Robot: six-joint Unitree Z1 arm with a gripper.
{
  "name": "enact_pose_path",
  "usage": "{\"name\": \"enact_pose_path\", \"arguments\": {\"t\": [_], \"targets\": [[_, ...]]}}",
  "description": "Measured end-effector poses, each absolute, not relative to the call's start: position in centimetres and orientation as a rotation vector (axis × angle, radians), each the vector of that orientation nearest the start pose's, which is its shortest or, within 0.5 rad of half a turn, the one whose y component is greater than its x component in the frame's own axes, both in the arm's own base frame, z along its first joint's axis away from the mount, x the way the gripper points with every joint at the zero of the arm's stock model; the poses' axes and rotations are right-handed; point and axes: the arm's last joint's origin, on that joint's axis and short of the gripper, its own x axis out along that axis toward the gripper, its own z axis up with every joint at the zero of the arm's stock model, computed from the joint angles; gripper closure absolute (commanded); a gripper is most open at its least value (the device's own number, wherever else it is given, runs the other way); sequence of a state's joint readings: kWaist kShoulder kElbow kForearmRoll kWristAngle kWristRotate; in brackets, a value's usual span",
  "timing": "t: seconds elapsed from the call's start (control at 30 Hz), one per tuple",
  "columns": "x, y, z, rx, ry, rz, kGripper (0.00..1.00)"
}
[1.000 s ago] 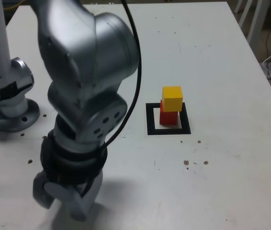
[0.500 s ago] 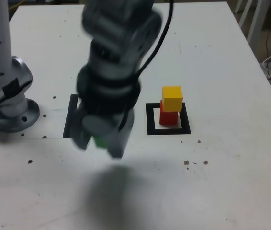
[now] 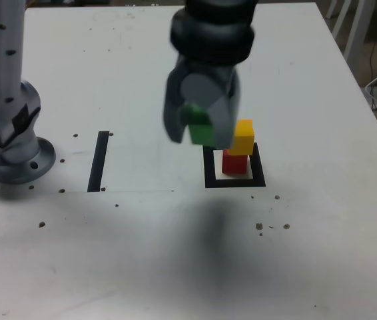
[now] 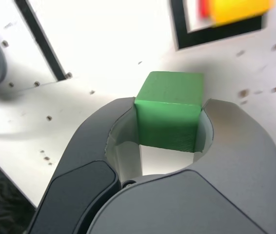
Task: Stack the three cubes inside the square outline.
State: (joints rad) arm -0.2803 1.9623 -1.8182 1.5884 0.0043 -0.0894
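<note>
Small matte green cube [image 3: 200,129] pinched between the two grey jaws of the tool [image 3: 199,127], lifted clear of the white bench [image 3: 308,253]. In the wrist view, same green cube [image 4: 170,111] seated squarely in the tool [image 4: 169,122], a jaw tight against each of two opposite faces.

Held in the air just to the exterior view's left of the stack, about level with the small matte yellow cube [image 3: 244,137]. Sits on the small matte red cube [image 3: 235,162], shifted a little toward the exterior view's right. Red cube resting on the white centre of the thick black tape square outline [image 3: 210,181].

Straight black tape strip [image 3: 99,161] lying well apart, toward the exterior view's left, near the silver arm base [image 3: 12,143]. Dark shadow across the bench below the tool. Small dark specks scattered over the surface.
</note>
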Motion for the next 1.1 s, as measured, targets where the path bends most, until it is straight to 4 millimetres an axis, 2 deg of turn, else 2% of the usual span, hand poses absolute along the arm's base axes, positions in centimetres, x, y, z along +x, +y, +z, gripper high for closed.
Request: {"name": "enact_pose_path", "arguments": {"t": [0.13, 0.33, 0.67, 1.1], "targets": [[33.8, -7.4, 33.5, 0.156, 1.716, -0.111, 0.72], [35.4, -5.7, 33.0, 0.134, 1.714, -0.098, 0.72], [37.3, -4.8, 32.3, 0.121, 1.709, -0.091, 0.72], [37.9, -4.4, 31.4, 0.119, 1.734, -0.091, 0.72]]}}
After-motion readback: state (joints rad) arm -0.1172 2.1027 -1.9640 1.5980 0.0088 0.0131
